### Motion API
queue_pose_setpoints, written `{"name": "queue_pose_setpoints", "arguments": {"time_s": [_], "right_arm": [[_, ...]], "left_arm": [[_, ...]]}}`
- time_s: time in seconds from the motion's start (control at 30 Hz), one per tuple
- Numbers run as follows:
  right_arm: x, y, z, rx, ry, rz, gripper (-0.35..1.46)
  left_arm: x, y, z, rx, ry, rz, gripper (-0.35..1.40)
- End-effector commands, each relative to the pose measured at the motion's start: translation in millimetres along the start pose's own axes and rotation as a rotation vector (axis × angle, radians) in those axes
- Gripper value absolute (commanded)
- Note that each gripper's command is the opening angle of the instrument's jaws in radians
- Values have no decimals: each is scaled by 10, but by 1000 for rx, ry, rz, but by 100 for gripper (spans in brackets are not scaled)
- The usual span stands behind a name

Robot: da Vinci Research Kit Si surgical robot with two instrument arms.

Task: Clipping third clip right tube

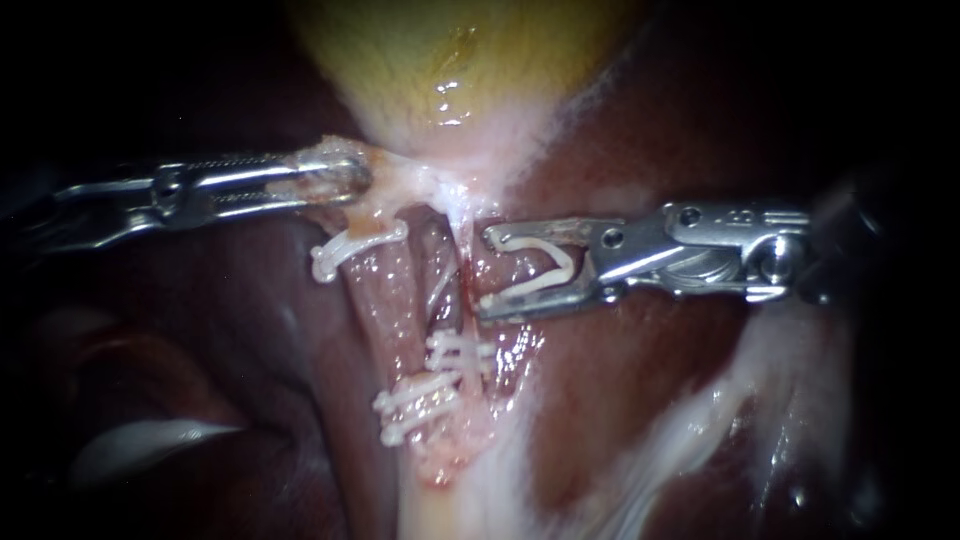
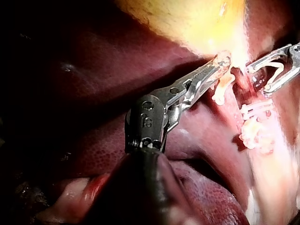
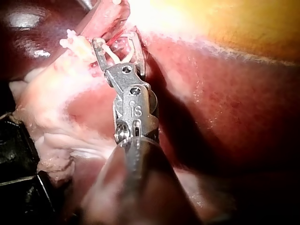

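The right instrument [image 1: 488,270] comes in with its jaws standing wide apart, and a white clip [image 1: 545,270] sits between them. The clip is open in a V, with one leg lying along each jaw, so both jaws hold it. The right tube [image 1: 458,300] runs just ahead of the jaw tips. It is very near to them, but in the endoscope view it is not clearly between them. Two clips [image 1: 460,352] already cross this tube further down, below the lower jaw.

In the right wrist view the jaws [image 3: 116,40] and the clip [image 3: 115,54] point at the same pale strand. I cannot tell there if the strand is inside the opening.

The left instrument [image 1: 345,180] has its jaws closed on pale tissue [image 1: 400,185] just under the gallbladder [image 1: 450,50]. The left tube [image 1: 385,300] lies beside the right tube, on the side away from the open jaws. The liver [image 1: 650,380] lies under the right instrument.
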Motion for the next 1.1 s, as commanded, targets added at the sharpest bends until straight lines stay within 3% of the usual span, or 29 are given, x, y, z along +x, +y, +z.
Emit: {"name": "queue_pose_setpoints", "arguments": {"time_s": [0.03, 0.3, 0.7, 0.9, 1.1], "right_arm": [[0, 0, 3, 4, 1, 6, 47], [-1, 2, 27, 34, 4, 34, 46], [1, 6, 37, 74, 50, 69, 43], [2, 8, 38, 90, 96, 102, 43], [5, 10, 43, 150, 171, 161, 43]], "left_arm": [[0, 0, 0, -1, 0, 0, -35], [0, -2, 0, -2, 0, 0, -35], [0, -2, 0, -1, 0, 0, -35], [0, -2, 0, -1, 0, 0, -35], [0, -2, 0, -1, 0, 0, -35]]}}
